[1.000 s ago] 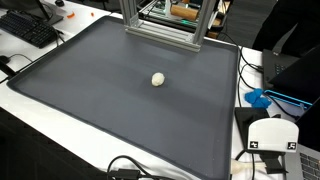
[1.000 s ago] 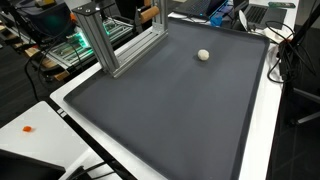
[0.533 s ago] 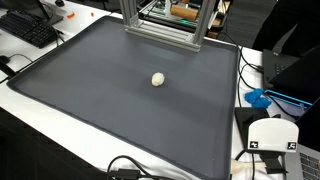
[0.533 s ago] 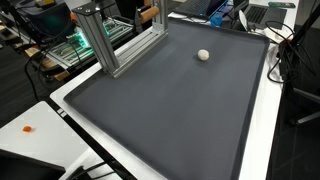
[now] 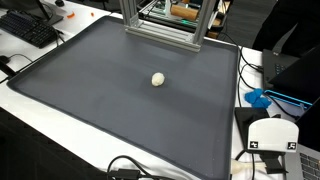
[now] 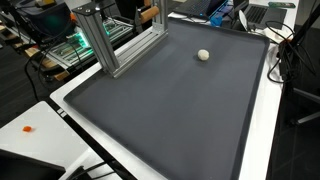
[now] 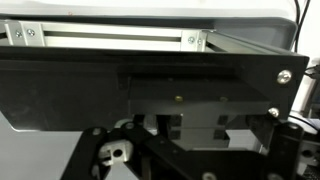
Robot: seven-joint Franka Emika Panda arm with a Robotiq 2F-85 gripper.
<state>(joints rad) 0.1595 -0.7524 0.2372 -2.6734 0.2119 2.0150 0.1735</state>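
Note:
A small white ball (image 5: 158,78) lies alone on the dark grey mat (image 5: 90,90); it shows near the mat's far end (image 6: 203,55) as well. Neither exterior view shows the arm or gripper. In the wrist view my gripper (image 7: 195,152) sits low in the picture. Its black fingers (image 7: 104,152) are spread wide, open, with nothing between them. Close in front of it stands a black panel (image 7: 150,85) under a silver aluminium rail (image 7: 110,38). The ball is not in the wrist view.
An aluminium frame (image 5: 165,25) stands at one end of the mat (image 6: 110,40). A keyboard (image 5: 28,28), a blue object (image 5: 262,98), a white device (image 5: 272,135) and cables (image 5: 130,168) lie around the mat's edges.

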